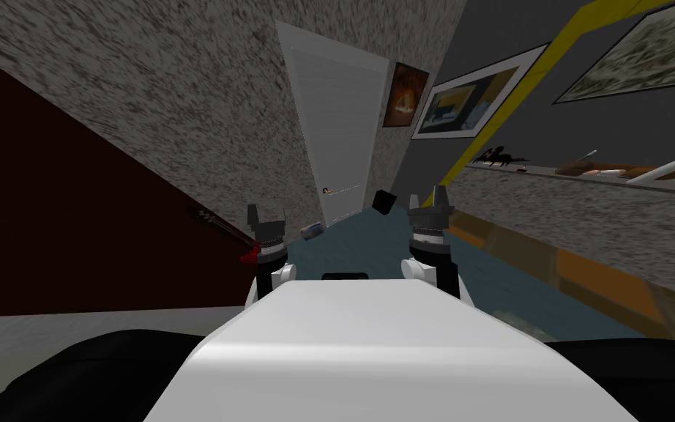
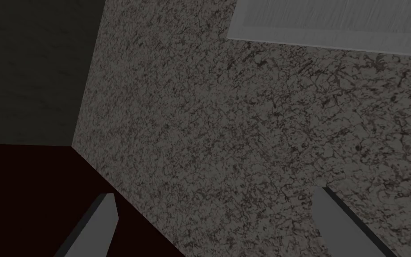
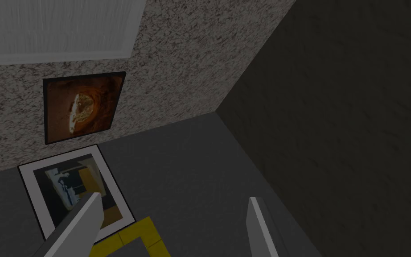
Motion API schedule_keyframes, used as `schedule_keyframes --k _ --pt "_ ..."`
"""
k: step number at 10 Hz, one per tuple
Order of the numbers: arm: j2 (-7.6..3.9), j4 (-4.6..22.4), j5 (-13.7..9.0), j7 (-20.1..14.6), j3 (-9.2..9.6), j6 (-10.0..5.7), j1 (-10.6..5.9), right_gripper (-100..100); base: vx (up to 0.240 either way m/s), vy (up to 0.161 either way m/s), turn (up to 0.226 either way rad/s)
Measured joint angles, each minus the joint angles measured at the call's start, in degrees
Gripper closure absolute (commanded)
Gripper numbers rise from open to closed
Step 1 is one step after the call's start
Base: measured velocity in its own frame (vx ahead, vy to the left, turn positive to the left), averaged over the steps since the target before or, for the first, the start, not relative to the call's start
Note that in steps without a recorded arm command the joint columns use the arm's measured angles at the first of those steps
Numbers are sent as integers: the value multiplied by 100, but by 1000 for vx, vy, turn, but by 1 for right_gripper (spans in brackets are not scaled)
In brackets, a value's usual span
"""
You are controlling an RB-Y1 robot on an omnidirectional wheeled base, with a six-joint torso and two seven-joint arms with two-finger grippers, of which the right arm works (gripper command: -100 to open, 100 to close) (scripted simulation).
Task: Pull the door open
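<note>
Left tool (image 1: 266, 217) is hovering low in front of me on the left. Its two blade fingers (image 2: 104, 218) are standing wide apart and gripping nothing. Right tool (image 1: 429, 198) is hovering level with it on the right, well apart from it, with its fingers (image 3: 82, 218) likewise spread wide and empty. Both are pointing up and forward, toward the far end of the room.

The door (image 1: 337, 132), pale grey with fine horizontal lines, is sitting flush in the speckled wall (image 1: 182, 95) at that far end, well apart from both tools. A small fitting (image 1: 326, 190) is showing near its left edge, too small to make out. In each wrist view a strip of the door is showing far beyond the fingertips, with speckled wall lying between.

A blue-grey floor (image 1: 373, 242) is stretching from me to the door. On it a small dark cube (image 1: 383, 201) and a small can-like thing (image 1: 312, 230) are lying near the door's foot. An orange-brown framed picture (image 1: 405, 95) is hanging just beside the door on its right.

A dark red wall (image 1: 72, 205) is running along the left, and a long dark thing with a red end (image 1: 230, 233) is lying against it, near the left tool. A speckled worktop (image 1: 585, 220) is running along the right, carrying several small items that I cannot make out.
</note>
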Motion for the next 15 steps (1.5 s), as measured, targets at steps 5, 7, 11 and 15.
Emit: schedule_keyframes --k 5,7,11,15 --pt "-90 520 -50 4 -42 -97 -187 -100 73 16 83" --pt "-104 805 -55 26 -39 -162 -311 -100 71 10 97" --pt "-181 1297 -109 31 -85 -229 -499 -100 70 5 80" --pt "-231 1826 -147 43 -115 -368 -690 -100 76 1 115"
